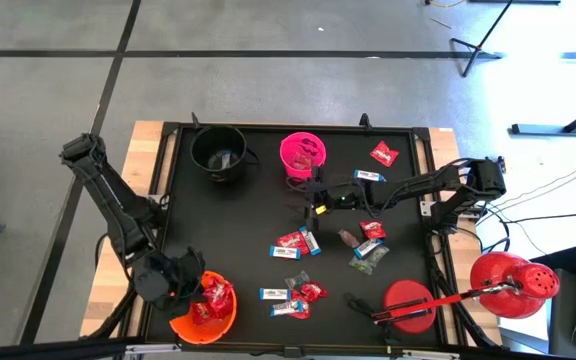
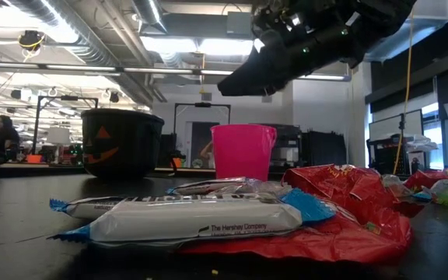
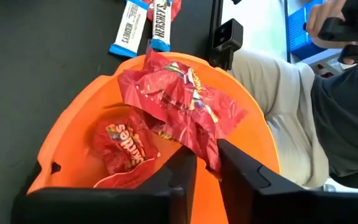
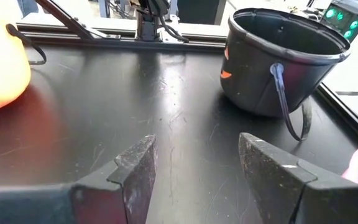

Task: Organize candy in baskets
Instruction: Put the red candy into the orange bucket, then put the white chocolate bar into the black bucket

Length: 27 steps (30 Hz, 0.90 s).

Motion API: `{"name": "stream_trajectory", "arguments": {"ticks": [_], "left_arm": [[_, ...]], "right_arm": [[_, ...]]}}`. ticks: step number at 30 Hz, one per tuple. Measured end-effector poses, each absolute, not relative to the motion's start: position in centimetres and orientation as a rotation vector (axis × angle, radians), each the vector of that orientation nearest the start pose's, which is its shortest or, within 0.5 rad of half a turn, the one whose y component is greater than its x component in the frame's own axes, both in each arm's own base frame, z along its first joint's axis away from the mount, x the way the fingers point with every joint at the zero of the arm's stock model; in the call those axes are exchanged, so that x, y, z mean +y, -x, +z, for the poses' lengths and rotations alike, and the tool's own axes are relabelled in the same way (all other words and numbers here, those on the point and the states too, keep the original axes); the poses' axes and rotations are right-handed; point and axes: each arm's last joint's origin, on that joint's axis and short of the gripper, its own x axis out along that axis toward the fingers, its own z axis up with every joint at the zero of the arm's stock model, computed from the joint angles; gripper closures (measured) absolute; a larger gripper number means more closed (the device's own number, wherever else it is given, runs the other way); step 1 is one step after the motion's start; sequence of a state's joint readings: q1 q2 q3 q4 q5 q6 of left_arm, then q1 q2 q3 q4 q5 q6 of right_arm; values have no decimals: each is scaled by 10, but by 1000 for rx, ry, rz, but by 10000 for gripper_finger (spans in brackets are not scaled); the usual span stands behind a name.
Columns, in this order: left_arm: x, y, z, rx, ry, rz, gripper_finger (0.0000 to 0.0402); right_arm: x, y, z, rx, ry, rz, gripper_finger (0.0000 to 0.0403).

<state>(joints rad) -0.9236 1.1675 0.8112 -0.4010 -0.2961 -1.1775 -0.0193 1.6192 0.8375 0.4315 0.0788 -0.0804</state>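
**Letting the red packet drop cleanly into the orange bucket**

On the left, our left end effector [image 3: 205, 163] hangs over the orange bucket [image 1: 204, 318] at the worktop's [image 1: 258, 215] near left corner, its fingers a narrow gap apart with a red packet [image 3: 179, 102] caught between the tips. From the wrist view we cannot quite tell whether the wrapper is pinched or already slipping. We should open wider before lifting, so the packet falls beside the red packet lying inside [image 3: 124, 144] rather than dragging out over the rim.

Moving right, blue-and-white bars [image 1: 274, 294] and more red packets [image 1: 292, 241] lie loose mid-worktop. The black bucket [image 1: 219, 152] and pink bucket [image 1: 303, 153] stand at the far edge.

Our right end effector [image 1: 315, 197] hovers just near of the pink bucket, fingers spread wide and holding nothing.
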Motion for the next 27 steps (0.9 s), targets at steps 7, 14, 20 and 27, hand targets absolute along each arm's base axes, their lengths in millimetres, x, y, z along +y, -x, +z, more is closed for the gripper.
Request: {"name": "stream_trajectory", "arguments": {"ticks": [7, 14, 20, 27], "left_arm": [[-185, -148, 253, 912, 740, -173, 315], [-184, -146, 258, 921, 796, -193, 317], [-176, -146, 266, 812, 741, -178, 317], [-142, -157, 284, 507, 397, -23, 318]], "right_arm": [[-9, -339, 201, 383, 91, -81, 178], [-9, -337, 198, 421, 92, -79, 178], [-6, -329, 183, 590, 21, -5, 178], [9, -316, 167, 805, -20, 23, 178]]}}
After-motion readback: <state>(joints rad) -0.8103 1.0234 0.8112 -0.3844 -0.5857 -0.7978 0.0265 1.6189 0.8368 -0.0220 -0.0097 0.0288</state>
